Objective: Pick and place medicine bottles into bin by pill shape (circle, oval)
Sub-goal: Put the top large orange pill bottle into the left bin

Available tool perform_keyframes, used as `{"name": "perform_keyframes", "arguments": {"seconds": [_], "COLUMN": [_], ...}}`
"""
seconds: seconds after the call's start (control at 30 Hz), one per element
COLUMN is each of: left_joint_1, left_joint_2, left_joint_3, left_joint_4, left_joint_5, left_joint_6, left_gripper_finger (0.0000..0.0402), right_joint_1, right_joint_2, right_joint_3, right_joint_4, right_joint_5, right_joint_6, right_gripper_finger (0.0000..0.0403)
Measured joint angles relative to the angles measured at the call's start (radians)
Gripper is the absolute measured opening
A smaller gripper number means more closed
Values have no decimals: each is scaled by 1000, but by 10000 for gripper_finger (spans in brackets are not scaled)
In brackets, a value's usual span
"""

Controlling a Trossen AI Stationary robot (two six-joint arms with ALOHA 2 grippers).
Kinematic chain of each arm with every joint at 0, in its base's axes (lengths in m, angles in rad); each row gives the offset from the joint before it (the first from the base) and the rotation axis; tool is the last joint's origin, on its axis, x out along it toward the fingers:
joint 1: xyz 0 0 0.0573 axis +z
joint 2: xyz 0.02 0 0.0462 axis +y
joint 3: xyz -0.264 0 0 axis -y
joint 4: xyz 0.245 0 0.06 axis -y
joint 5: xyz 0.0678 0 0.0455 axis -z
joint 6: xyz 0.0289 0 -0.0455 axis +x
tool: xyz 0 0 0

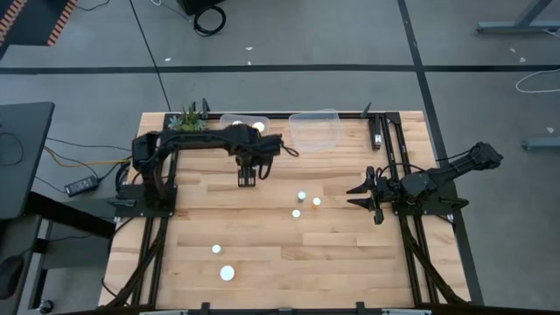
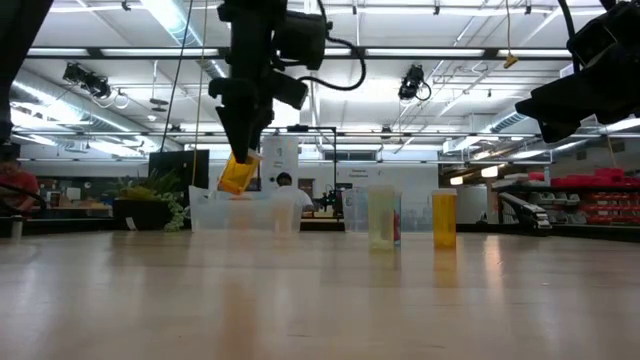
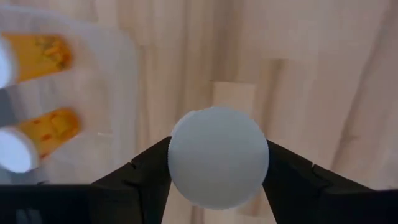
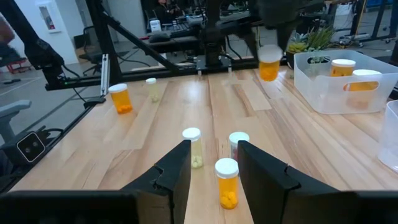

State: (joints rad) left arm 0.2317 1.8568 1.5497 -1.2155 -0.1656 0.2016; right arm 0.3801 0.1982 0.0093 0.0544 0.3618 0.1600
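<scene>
While its fingers clamp a white-capped orange bottle point(image 2: 237, 173) clear of the table point(image 1: 262, 262), the left end effector point(image 1: 248, 179) hangs just at 6 o'clock of the left clear bin point(image 1: 229, 120), which holds bottles. At 3 o'clock, the right end effector point(image 1: 366, 194) rests unclenched and holding nothing. Three bottles point(image 1: 301, 196) cluster at the table's centre; two more point(image 1: 227, 273) stand toward 7 o'clock.

Right end effector point(image 4: 213, 163) open; orange bottle point(image 4: 227, 182) well beyond fingers, on table point(image 4: 112, 149).
</scene>
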Motion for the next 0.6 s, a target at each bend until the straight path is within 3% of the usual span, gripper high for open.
{"name": "perform_keyframes", "arguments": {"seconds": [0.33,0.6], "left_joint_1": [156,222], "left_joint_2": [0,0], "left_joint_3": [0,-1], "left_joint_4": [1,24], "left_joint_5": [-18,-18], "left_joint_6": [90,147], "left_gripper_finger": [215,229], "right_joint_1": [0,0], "right_joint_2": [0,0], "right_joint_3": [0,0], "right_joint_4": [0,0], "right_joint_5": [0,0], "right_joint_6": [0,0], "right_gripper_finger": [138,138]}}
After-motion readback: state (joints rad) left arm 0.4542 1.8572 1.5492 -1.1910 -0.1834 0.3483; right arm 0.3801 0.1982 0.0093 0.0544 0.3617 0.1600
